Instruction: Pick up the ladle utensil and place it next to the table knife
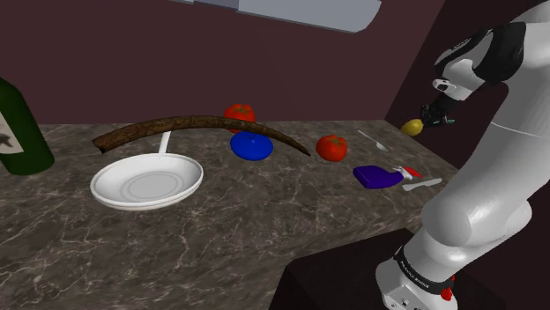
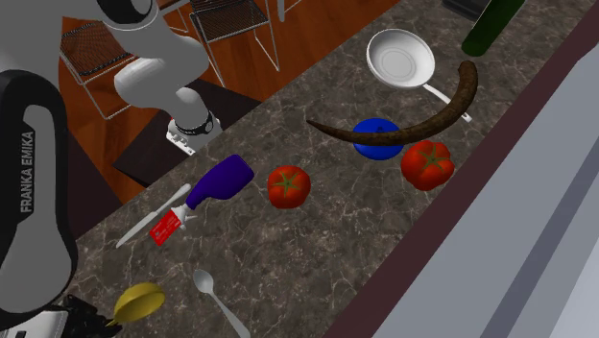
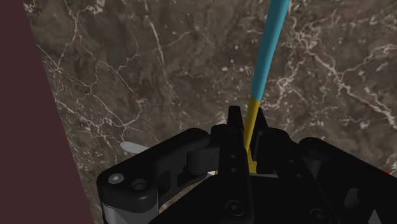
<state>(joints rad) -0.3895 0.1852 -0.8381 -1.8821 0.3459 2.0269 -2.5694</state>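
The ladle has a yellow bowl (image 1: 412, 127) (image 2: 139, 301) and a handle (image 3: 266, 57) that runs from yellow into teal. My black gripper (image 1: 434, 113) (image 3: 246, 130) is shut on the yellow part of that handle, close to the bowl, at the end of the marble counter by the dark wall. The handle sticks out past the fingertips over the counter. The white table knife (image 1: 421, 184) (image 2: 152, 218) lies flat near the counter's front edge, beside a small red item (image 1: 408, 171) (image 2: 166, 228). The gripper's body (image 2: 82, 317) sits at the second exterior view's lower left corner.
A purple object (image 1: 379, 176) (image 2: 221, 182) lies next to the knife, and a white spoon (image 1: 370, 139) (image 2: 216, 298) lies near the ladle. Farther off are two red tomatoes (image 1: 332, 147) (image 1: 240, 113), a blue disc (image 1: 251, 145), a long brown curved piece (image 1: 203, 125), a white pan (image 1: 145, 180) and a green bottle (image 1: 18, 132).
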